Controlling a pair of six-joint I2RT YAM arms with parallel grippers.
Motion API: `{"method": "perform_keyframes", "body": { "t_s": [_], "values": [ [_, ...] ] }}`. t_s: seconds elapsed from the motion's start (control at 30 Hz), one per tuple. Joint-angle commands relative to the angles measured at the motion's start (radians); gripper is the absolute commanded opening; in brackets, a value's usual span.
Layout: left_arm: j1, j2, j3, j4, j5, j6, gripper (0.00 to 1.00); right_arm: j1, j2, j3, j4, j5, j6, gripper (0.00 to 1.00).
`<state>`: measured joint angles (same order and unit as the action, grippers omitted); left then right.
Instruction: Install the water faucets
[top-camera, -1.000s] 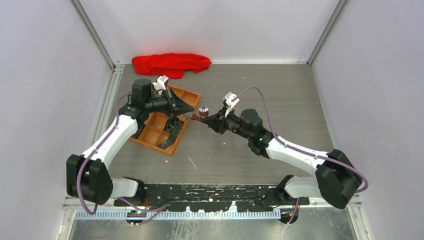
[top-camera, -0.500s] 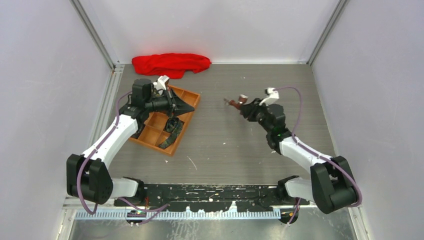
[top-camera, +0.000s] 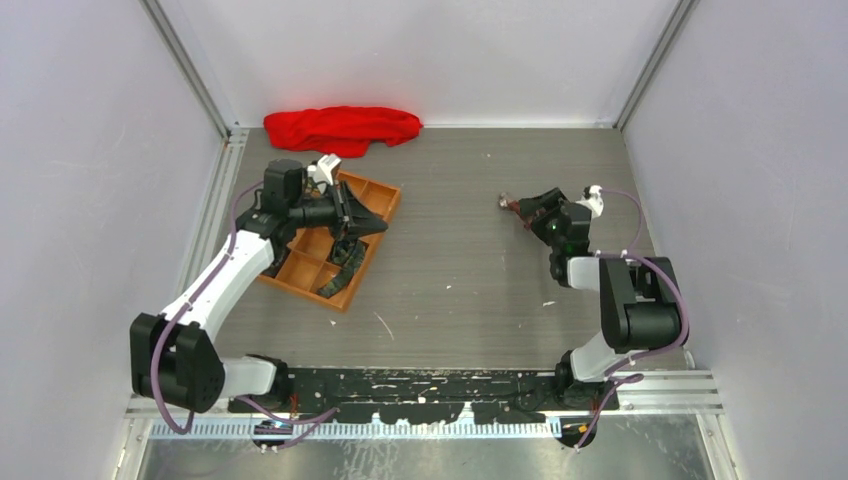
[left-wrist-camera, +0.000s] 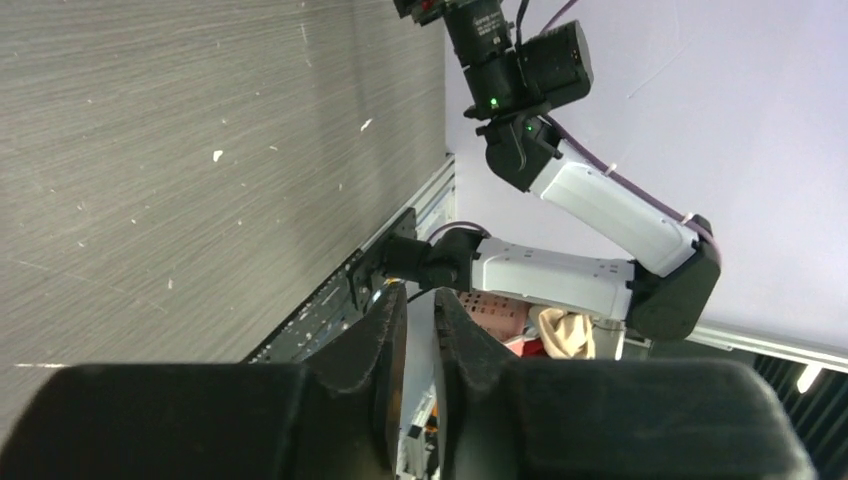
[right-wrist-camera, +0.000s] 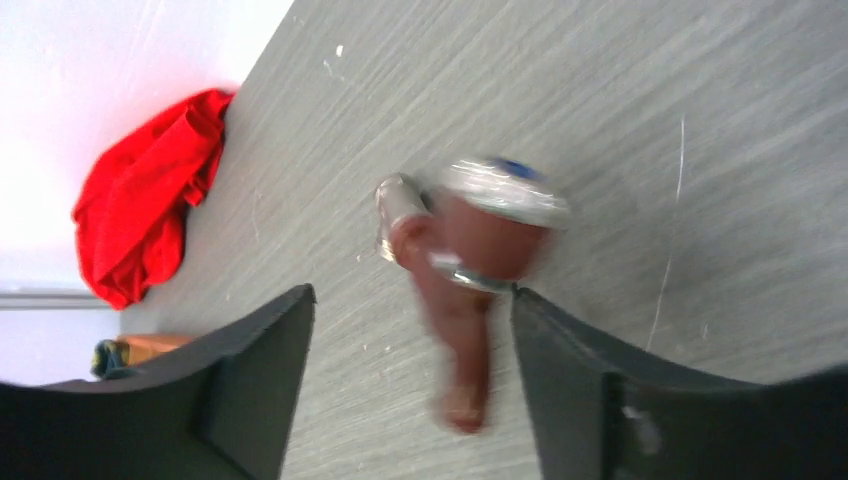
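A reddish-brown water faucet (right-wrist-camera: 470, 250) with silvery ends shows blurred in the right wrist view, between the spread fingers of my right gripper (right-wrist-camera: 410, 300). Neither finger pad grips it, and its ring lies close to the right finger (right-wrist-camera: 570, 370). From above, the faucet (top-camera: 512, 207) sits just left of the right gripper (top-camera: 532, 212) at the right back of the table. Whether it rests on the table is unclear. My left gripper (top-camera: 357, 215) hangs over the orange tray (top-camera: 378, 189). Its fingers (left-wrist-camera: 380, 340) stand almost together with nothing between them.
Dark coiled straps (top-camera: 345, 255) lie in the orange tray's compartments. A red cloth (top-camera: 340, 128) is bunched at the back wall. The right arm (left-wrist-camera: 590, 200) is folded close to its base at the table's right side.
My right arm swung from the table's middle to the right, carrying the faucet, and its jaws have now opened off it. The left arm has barely moved.
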<state>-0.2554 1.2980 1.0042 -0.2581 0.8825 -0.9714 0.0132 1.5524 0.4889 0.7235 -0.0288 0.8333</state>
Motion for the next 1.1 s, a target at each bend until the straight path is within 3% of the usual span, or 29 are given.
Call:
{"method": "perform_keyframes", "body": {
  "t_s": [0.0, 0.17, 0.27, 0.37, 0.57, 0.73, 0.83, 0.93, 1.07],
  "values": [
    [-0.003, -0.058, 0.050, -0.036, 0.032, 0.067, 0.26, -0.011, -0.007, 0.162, -0.134, 0.124, -0.031, 0.97],
    [-0.004, -0.080, 0.043, -0.070, -0.015, 0.099, 0.57, -0.011, -0.091, 0.323, -0.489, 0.283, -0.161, 1.00],
    [-0.004, -0.100, 0.036, -0.076, -0.064, 0.110, 0.69, -0.012, -0.143, 0.438, -0.705, 0.382, -0.226, 1.00],
    [-0.003, -0.119, 0.035, -0.097, -0.124, 0.129, 0.98, -0.010, -0.181, 0.542, -0.891, 0.444, -0.265, 1.00],
    [-0.004, -0.158, 0.030, -0.145, -0.203, 0.182, 0.99, -0.010, -0.292, 0.601, -1.065, 0.501, -0.306, 1.00],
    [-0.003, -0.209, -0.002, -0.158, -0.274, 0.226, 1.00, -0.010, -0.416, 0.559, -1.106, 0.389, -0.350, 1.00],
    [-0.004, -0.223, -0.007, -0.176, -0.234, 0.282, 0.99, -0.010, -0.459, 0.537, -1.118, 0.334, -0.386, 1.00],
    [-0.003, -0.236, -0.014, -0.208, -0.209, 0.334, 1.00, -0.010, -0.480, 0.525, -1.127, 0.350, -0.397, 1.00],
    [-0.004, -0.277, -0.025, -0.245, -0.290, 0.355, 0.99, -0.010, -0.480, 0.528, -1.122, 0.384, -0.403, 1.00]
  ]
}}
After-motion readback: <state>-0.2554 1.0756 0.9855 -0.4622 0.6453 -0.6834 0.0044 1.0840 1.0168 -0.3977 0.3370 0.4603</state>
